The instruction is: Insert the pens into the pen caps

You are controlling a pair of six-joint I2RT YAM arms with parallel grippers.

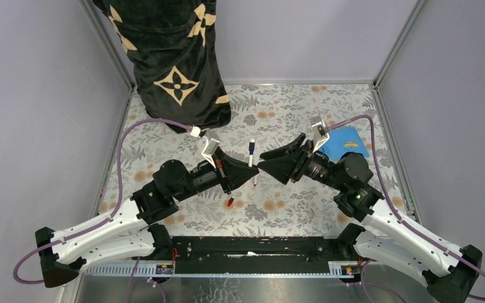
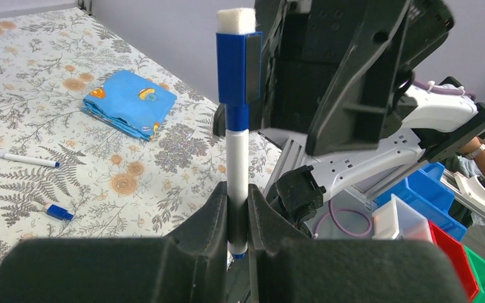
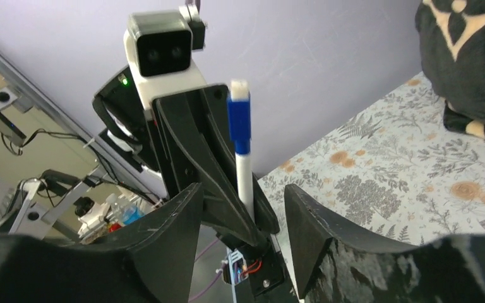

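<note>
My left gripper (image 2: 238, 202) is shut on the white barrel of a pen (image 2: 237, 158) and holds it upright. A blue cap (image 2: 239, 63) with a white end sits on the pen's top. The right gripper (image 3: 243, 202) is open, its jaws standing apart just short of that pen (image 3: 245, 177) without touching it. From above, the two grippers (image 1: 254, 172) (image 1: 263, 165) meet nose to nose at mid-table with the pen (image 1: 251, 151) between them. Another pen (image 2: 25, 160) and a loose blue cap (image 2: 58, 212) lie on the floral tabletop. A small red cap (image 1: 230, 202) lies near the left gripper.
A folded blue cloth (image 1: 344, 142) lies at the right behind the right arm. A dark patterned fabric bundle (image 1: 170, 63) stands at the back left. Grey walls enclose the table. Coloured bins (image 2: 442, 221) sit beyond the near edge.
</note>
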